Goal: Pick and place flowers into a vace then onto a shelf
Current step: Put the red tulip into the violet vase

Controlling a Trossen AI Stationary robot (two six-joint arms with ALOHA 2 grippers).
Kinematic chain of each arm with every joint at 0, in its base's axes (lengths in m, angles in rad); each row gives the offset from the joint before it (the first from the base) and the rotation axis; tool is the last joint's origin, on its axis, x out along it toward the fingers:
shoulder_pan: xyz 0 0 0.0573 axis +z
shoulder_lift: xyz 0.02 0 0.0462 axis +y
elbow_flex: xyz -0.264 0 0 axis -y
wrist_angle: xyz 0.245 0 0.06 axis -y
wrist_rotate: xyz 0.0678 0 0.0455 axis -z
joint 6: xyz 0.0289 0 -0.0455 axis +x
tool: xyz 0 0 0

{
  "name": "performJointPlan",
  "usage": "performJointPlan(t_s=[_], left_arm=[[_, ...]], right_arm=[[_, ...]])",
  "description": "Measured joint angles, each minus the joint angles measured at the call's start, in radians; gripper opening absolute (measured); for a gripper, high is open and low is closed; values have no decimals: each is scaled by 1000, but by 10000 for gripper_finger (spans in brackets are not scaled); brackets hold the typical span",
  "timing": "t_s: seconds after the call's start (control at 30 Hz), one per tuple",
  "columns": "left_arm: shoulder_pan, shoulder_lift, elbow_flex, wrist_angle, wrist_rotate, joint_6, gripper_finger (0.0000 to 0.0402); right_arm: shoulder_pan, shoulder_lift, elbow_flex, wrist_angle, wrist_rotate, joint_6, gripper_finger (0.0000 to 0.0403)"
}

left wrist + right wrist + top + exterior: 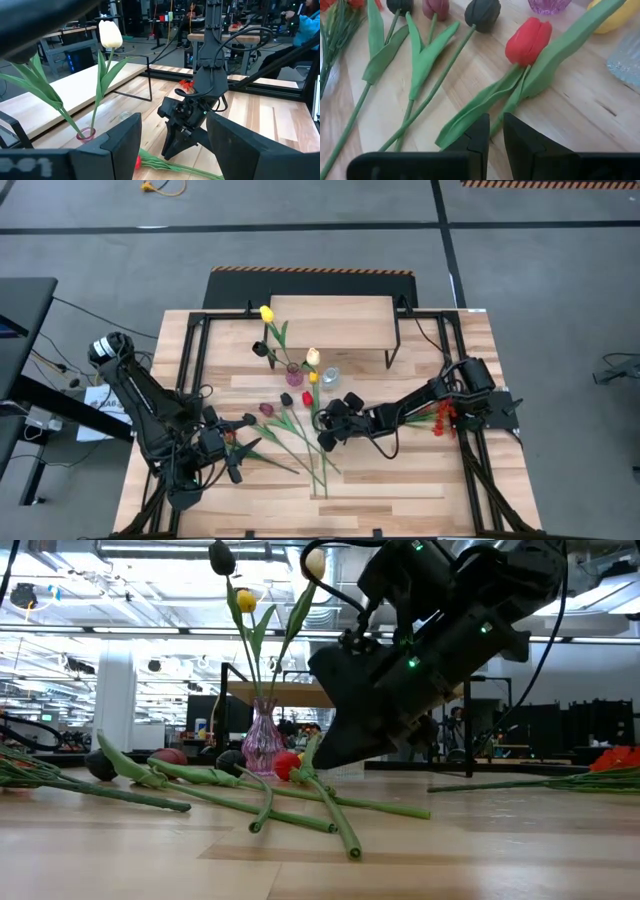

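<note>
Right now I'm looking down on the plank table, with the shelf standing at its far edge, well beyond both sets of jaws. My right gripper is sitting low over the loose flowers, its jaws nearly together with only a thin slot between them, and the green stem of the red tulip is lying at that slot; I cannot tell whether the fingers are pinching it. My left gripper is hanging over the near left part of the table, jaws standing wide and holding nothing, facing the right one. Beyond the right jaws, the pink glass vase is holding upright tulips, the cream tulip among them. Other flowers are lying flat between the two grippers.
</note>
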Motion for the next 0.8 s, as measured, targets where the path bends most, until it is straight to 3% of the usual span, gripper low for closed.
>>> performJointPlan(t_s=[0.3, 0.5, 0.8], left_arm=[[0, 0, 0, 0, 0, 0, 213], [0, 0, 0, -1, 0, 0, 213], [0, 0, 0, 0, 6, 0, 213]], right_arm=[[13, 0, 2, 117, -84, -34, 48], [16, 7, 35, 85, -95, -53, 48], [7, 117, 142, -10, -155, -79, 48]])
